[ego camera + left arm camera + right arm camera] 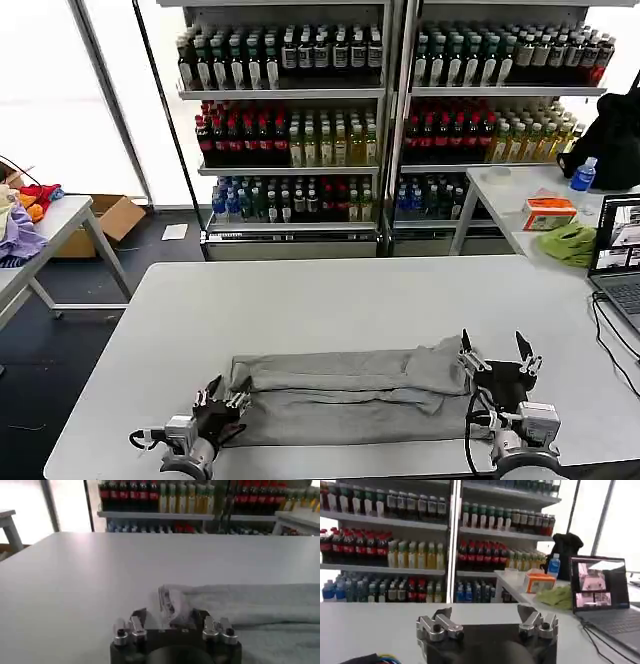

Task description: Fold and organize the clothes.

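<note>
Lying across the near part of the white table (300,300), the light grey T-shirt (350,390) is folded lengthwise into a long, narrow band, its upper layer doubled over the lower one with soft creases along the fold and a slightly rumpled end toward the right gripper; no printed graphic shows on the side facing up; at the shirt's left end the left gripper (222,395) sits low on the table with its fingers spread, and in the left wrist view (171,614) a corner of the grey cloth lies bunched between the jaws, though whether they touch it I cannot tell; just off the shirt's right end the right gripper (497,352) stands clear of the cloth, fingers pointing up and spread apart, and its wrist view (487,620) shows the jaws wide with nothing between them; beyond the shirt, past the table's far edge, shelves of bottled drinks (300,110) line the wall.
</note>
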